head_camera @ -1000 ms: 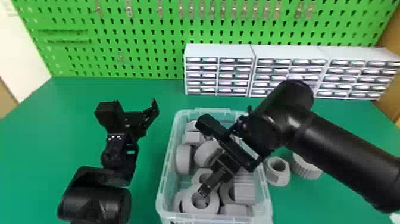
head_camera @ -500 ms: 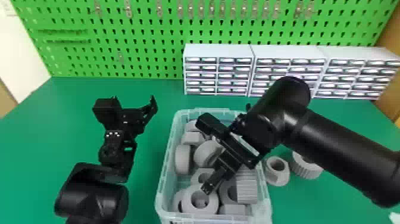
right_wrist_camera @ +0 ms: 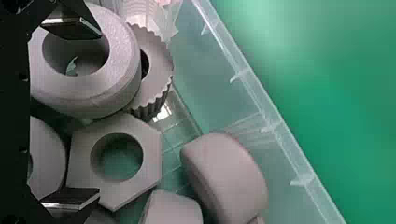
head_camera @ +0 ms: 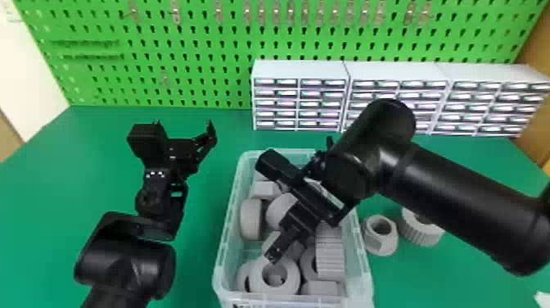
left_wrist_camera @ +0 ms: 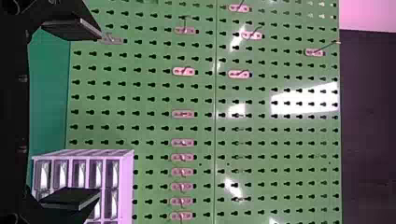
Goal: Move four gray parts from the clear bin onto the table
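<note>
My right gripper point(head_camera: 273, 254) is low over the clear bin point(head_camera: 230, 221), which holds several gray parts. In the right wrist view that gripper point(right_wrist_camera: 72, 114) is open, one finger over the hole of a thick round ring point(right_wrist_camera: 122, 60), the other at the edge of a hexagonal nut point(right_wrist_camera: 152, 140). A ridged part point(head_camera: 330, 252) stands along the bin's right side. Two gray parts, a flanged nut point(head_camera: 386, 239) and a ridged ring point(head_camera: 421, 231), rest on the table right of the bin. My left gripper point(head_camera: 186, 137) is left of the bin; in the left wrist view the left gripper point(left_wrist_camera: 70, 114) is open, holding nothing.
White drawer cabinets point(head_camera: 300, 70) stand behind the bin, against a green pegboard point(head_camera: 196, 53). Green table surface point(head_camera: 37, 204) extends to the left of the left arm. The right forearm point(head_camera: 462, 204) spans above the table right of the bin.
The right gripper has shifted slightly left and up over the bin, uncovering a bit more of the round ring. My left arm has edged slightly left.
</note>
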